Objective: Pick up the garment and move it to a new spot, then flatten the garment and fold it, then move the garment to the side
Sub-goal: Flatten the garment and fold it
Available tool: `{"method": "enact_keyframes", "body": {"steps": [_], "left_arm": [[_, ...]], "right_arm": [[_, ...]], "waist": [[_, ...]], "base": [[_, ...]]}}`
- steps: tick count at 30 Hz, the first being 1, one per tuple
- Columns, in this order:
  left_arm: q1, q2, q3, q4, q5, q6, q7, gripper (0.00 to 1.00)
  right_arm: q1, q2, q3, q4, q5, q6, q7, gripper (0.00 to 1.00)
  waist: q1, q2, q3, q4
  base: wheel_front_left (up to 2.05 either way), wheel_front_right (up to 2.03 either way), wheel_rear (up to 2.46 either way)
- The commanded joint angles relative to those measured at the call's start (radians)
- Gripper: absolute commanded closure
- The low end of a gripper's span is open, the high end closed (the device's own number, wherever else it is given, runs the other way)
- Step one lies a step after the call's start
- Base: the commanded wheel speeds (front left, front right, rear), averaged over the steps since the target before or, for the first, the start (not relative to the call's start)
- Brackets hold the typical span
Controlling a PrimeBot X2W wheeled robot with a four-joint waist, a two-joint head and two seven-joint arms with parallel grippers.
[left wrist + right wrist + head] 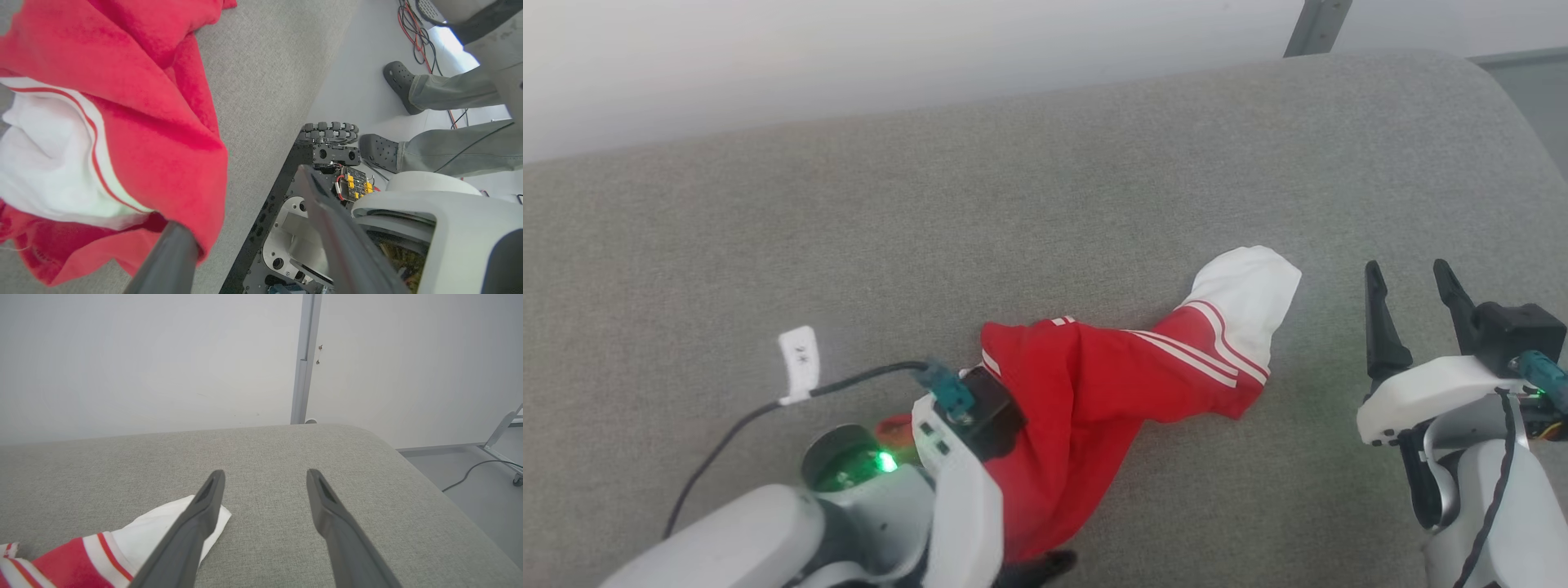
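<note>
The garment [1086, 384], red with a white sleeve [1245, 294] and striped trim, lies crumpled on the grey padded surface [931, 212]. Its near part lies beneath my left wrist [968, 408], which points back toward my base. In the left wrist view my left gripper [241, 196] stands wide open; the red cloth [143, 102] hangs over the tip of one finger [171, 257] and nothing sits between the jaws. My right gripper [1407, 269] hovers open just right of the white sleeve. In the right wrist view, the right gripper [264, 473] has the sleeve [163, 522] beside its left finger.
The surface's rounded right edge [1519, 122] drops to the floor, with a wall behind. A black cable with a white tag [798, 359] runs from my left wrist. Beyond the near edge are my base and wheel [327, 132], a person's legs in dark clogs [398, 81], and floor cables [416, 32].
</note>
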Motion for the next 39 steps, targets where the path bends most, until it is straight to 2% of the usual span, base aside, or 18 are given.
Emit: {"method": "enact_keyframes", "body": {"steps": [1, 16, 21, 28, 34, 39], "left_arm": [[0.006, 0.021, 0.018, -0.02, 0.004, 0.012, 0.002, 0.0], [-0.004, 0.104, 0.079, -0.142, -0.005, 0.055, 0.013, 0.0], [-0.032, 0.126, 0.131, -0.132, -0.012, 0.063, -0.008, 0.0], [-0.1, 0.106, 0.196, 0.002, -0.045, 0.042, -0.035, 0.0], [-0.157, 0.076, 0.187, 0.187, -0.039, -0.001, -0.025, 0.0], [-0.176, 0.044, 0.151, 0.34, -0.037, -0.017, 0.008, 0.0]], "right_arm": [[0.011, 0.002, -0.002, -0.006, -0.004, -0.002, 0.003, 0.0], [0.01, 0.002, -0.005, -0.025, -0.004, -0.002, 0.007, 0.0], [0.008, 0.002, -0.004, -0.028, -0.003, -0.002, 0.009, 0.0], [-0.02, 0.002, 0.016, -0.033, -0.001, -0.002, -0.003, 0.0], [-0.043, 0.002, 0.039, -0.043, 0.008, -0.002, -0.014, 0.0], [-0.055, 0.002, 0.055, -0.053, 0.01, -0.002, -0.027, 0.0]], "waist": [[0.0, -0.0001, -0.001, 0.003], [0.0, -0.0001, 0.015, 0.008], [0.0, -0.0001, 0.02, 0.007], [0.0, -0.0001, 0.027, -0.006], [0.0, -0.0001, 0.036, -0.028], [0.0, -0.0001, 0.047, -0.044]], "base": [[0.0, 0.0, 0.0], [0.0, 0.0, 0.0], [0.0, 0.0, 0.0], [0.0, 0.0, 0.0], [0.0, 0.0, 0.0], [0.0, 0.0, 0.0]]}}
